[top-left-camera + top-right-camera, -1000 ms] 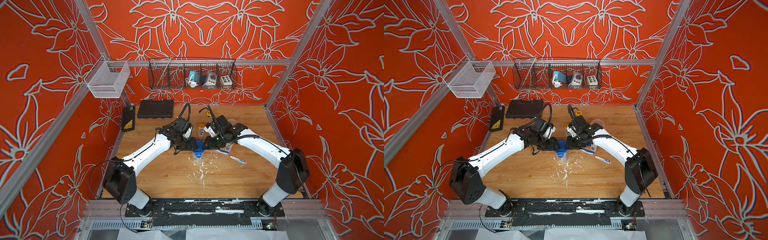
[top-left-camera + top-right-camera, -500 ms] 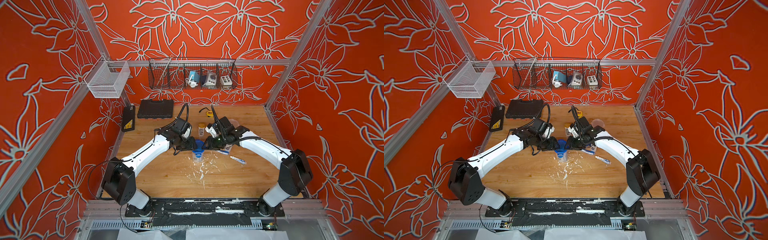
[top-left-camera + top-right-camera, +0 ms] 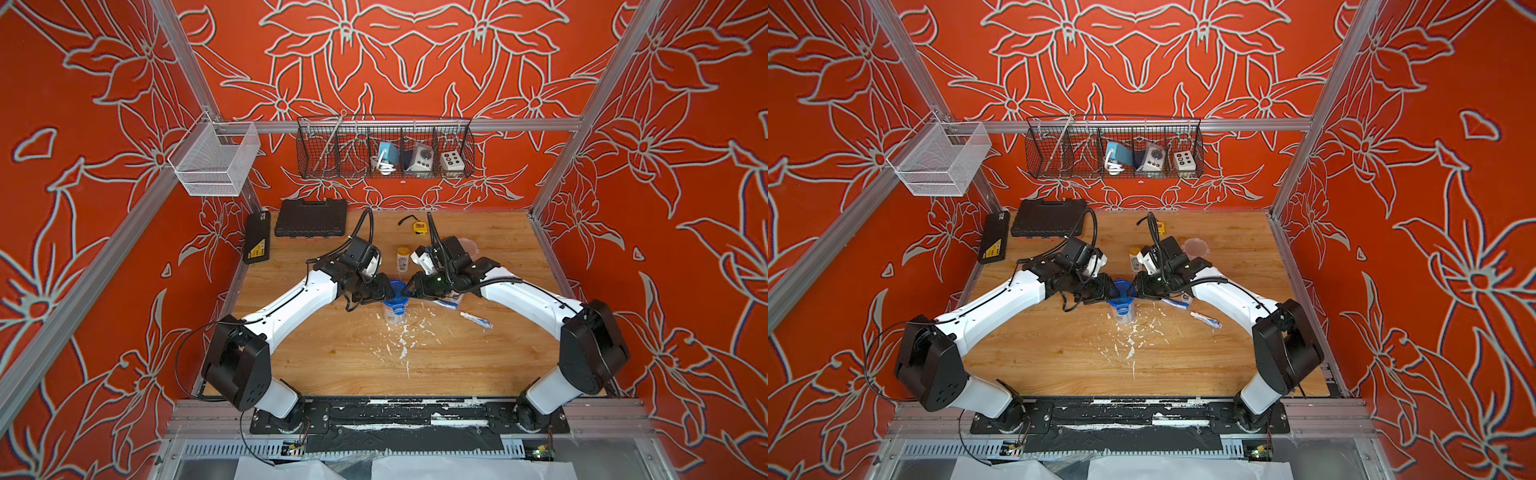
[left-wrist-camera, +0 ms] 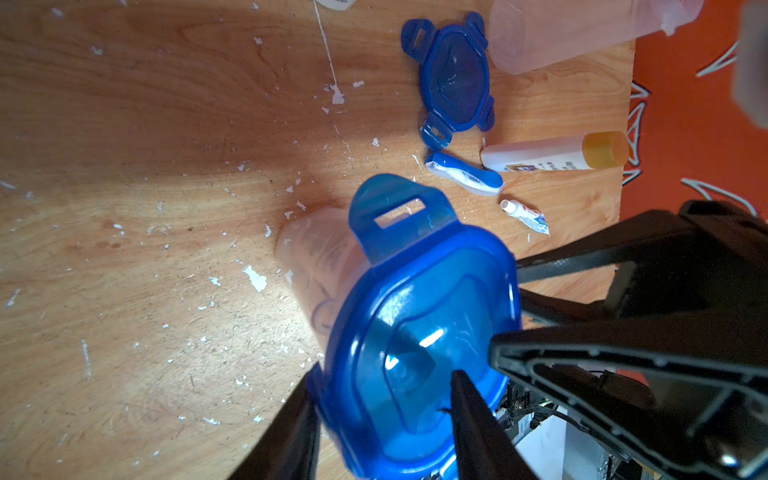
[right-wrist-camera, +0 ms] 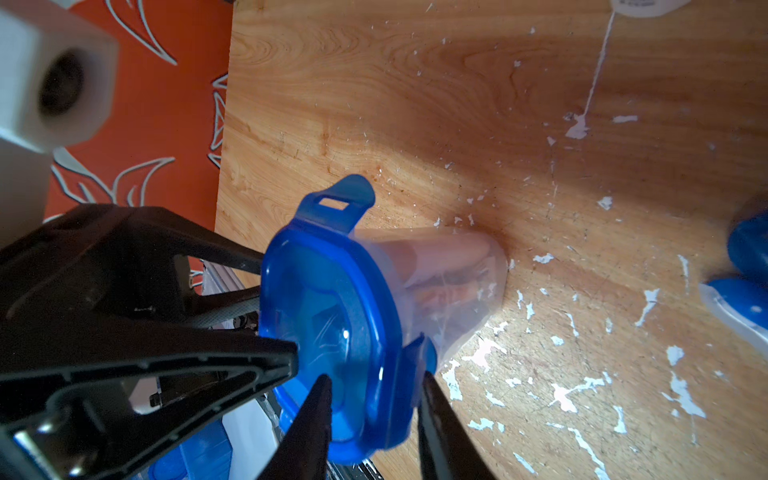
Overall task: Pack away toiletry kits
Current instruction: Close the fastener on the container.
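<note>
At centre, a clear tub [image 3: 392,313] is stood upright while its blue lid [image 4: 415,324] is pinched at opposite rims by the left gripper [image 4: 382,374] and the right gripper [image 5: 374,374]; one tab is seen unlatched. Just right, a tube [image 4: 525,216], toothbrush [image 4: 465,178], bottle [image 4: 552,156] and spare lid [image 4: 455,83] are left lying loose. Farther back, the second tub [image 3: 1195,248] is seen open, so the second kit is judged yet to be packed.

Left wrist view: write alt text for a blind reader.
A clear tub with a blue lid fills the foreground, the left gripper and right gripper pinching the lid's edges. Beyond, on the wooden table: a spare lid, another tub, a bottle, a toothbrush, a small tube.
</note>
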Controlling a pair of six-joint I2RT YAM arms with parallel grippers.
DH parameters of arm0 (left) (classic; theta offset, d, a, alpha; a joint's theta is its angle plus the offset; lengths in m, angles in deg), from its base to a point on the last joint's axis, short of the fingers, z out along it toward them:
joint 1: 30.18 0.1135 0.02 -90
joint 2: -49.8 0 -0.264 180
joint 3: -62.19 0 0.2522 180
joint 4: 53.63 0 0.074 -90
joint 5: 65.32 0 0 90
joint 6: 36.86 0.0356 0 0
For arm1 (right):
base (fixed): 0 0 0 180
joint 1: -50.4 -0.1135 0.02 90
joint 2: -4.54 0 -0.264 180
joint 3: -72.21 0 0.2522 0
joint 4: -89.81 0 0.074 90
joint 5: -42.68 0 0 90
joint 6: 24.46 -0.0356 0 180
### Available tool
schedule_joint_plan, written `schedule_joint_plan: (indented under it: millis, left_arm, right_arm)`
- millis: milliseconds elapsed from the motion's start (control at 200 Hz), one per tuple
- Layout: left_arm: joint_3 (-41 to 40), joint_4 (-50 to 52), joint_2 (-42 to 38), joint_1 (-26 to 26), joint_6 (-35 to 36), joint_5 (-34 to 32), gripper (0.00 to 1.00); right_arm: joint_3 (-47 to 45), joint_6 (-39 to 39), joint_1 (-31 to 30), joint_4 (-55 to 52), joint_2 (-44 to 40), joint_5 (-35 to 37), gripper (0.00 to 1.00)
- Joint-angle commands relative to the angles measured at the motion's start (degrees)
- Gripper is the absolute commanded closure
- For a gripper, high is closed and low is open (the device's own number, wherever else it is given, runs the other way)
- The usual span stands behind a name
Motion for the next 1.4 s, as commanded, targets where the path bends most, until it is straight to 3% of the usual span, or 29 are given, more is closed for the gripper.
schedule_joint_plan:
  millis: [0,455,711,1036,1396]
  left_arm:
    - [-1.96,-4.48,2.67,-2.96,0.01,9.4,0.54]
    - [-0.71,-0.27,3.7,-2.87,2.42,4.29,0.54]
    - [-0.91,-1.62,4.24,-2.87,1.35,5.65,0.54]
    - [0.66,-2.45,6.22,-2.87,1.44,5.97,0.55]
    - [1.54,-1.59,6.82,-2.87,0.71,5.06,0.55]
  right_arm:
    - [-1.91,-0.17,-3.59,6.57,2.0,-6.77,0.66]
    - [-3.7,3.3,-3.58,0.41,-1.54,-3.65,0.7]
    - [-4.27,0.34,-3.58,6.68,-0.91,-6.45,0.7]
    - [-6.2,-2.52,-3.59,12.11,-0.89,-10.85,0.64]
    - [-6.25,-1.04,-3.66,12.63,-2.02,-12.96,0.63]
